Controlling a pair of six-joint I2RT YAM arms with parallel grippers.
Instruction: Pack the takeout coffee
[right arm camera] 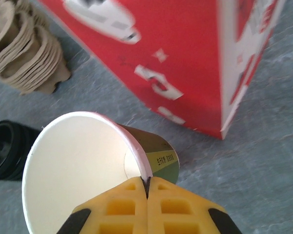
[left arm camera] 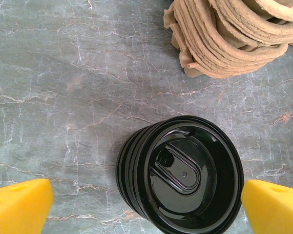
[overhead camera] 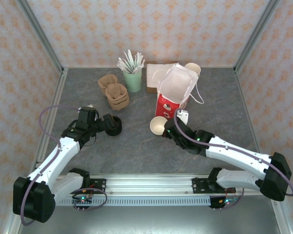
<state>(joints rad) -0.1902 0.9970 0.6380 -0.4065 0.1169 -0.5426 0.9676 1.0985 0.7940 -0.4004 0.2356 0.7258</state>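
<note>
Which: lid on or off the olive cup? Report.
Off: the cup is open-topped, cream inside bare, right pincer shut on its rim; black lids lie apart.

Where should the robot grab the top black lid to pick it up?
Probably by its round outer rim, squeezing two opposite sides and coming straight down from above. The top black lid lies flat and face up on a stack of lids, so its edge is the easiest part for fingers to catch. The open left gripper has a yellow finger on either side of it.

cup (right arm camera: 83,165) print illegible, red bag (right arm camera: 185,63) markings blurred
</note>
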